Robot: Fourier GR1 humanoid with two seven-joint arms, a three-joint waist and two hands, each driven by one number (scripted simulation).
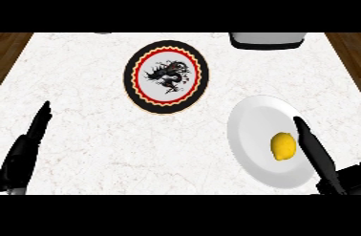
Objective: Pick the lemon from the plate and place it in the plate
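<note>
A yellow lemon (283,146) lies on a plain white plate (254,130) at the right of the counter. My right hand (316,152) reaches over that plate's right side with straight fingers, just right of the lemon and close beside it; I cannot tell whether it touches. A second plate (166,77), black-rimmed with a red ring and a dark dragon drawing, sits further back near the middle with nothing on it. At the lower left my left hand (26,143) rests open, fingers pointing up, away from both plates.
A grey and black appliance (266,40) stands at the back right edge of the white marble counter (91,101). Wooden floor shows past the counter's left and right edges.
</note>
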